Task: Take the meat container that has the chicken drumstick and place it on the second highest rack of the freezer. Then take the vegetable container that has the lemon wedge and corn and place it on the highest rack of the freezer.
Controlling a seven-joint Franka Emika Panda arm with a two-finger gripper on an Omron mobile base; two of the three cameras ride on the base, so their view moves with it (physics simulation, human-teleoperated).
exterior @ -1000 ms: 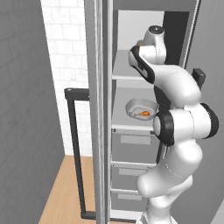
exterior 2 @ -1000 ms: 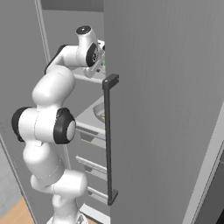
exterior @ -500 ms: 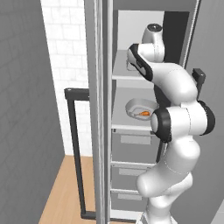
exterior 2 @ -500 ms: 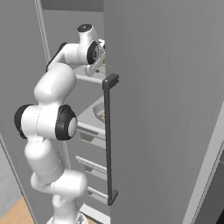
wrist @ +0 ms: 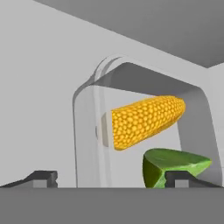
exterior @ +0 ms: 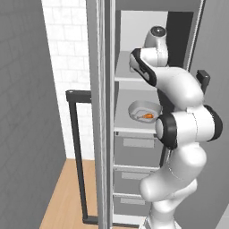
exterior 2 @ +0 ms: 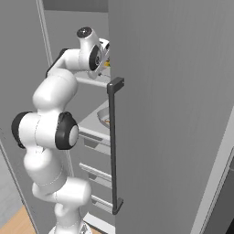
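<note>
The vegetable container (wrist: 85, 131), a grey tray, lies on the highest rack (exterior: 129, 78) of the freezer (exterior: 134, 147), right in front of my hand. It holds the yellow corn (wrist: 146, 120) and the green lemon wedge (wrist: 173, 162). My gripper (wrist: 113, 178) is open, its fingertips (wrist: 43, 177) spread wide on either side of the tray's near end, holding nothing. One shelf lower sits the meat container (exterior: 144, 109) with the orange chicken drumstick (exterior: 146, 116) in it.
The freezer door (exterior 2: 173, 114) stands open on the right with its long black bar handle (exterior 2: 113, 146). Another black bar handle (exterior: 76, 152) stands at the left. Grey drawers (exterior: 134, 143) lie below the shelves. The freezer's frame post (exterior: 102, 112) is close to my arm.
The arm has barely shifted and the hand stays at the top shelf. The meat container with the drumstick has not moved.
</note>
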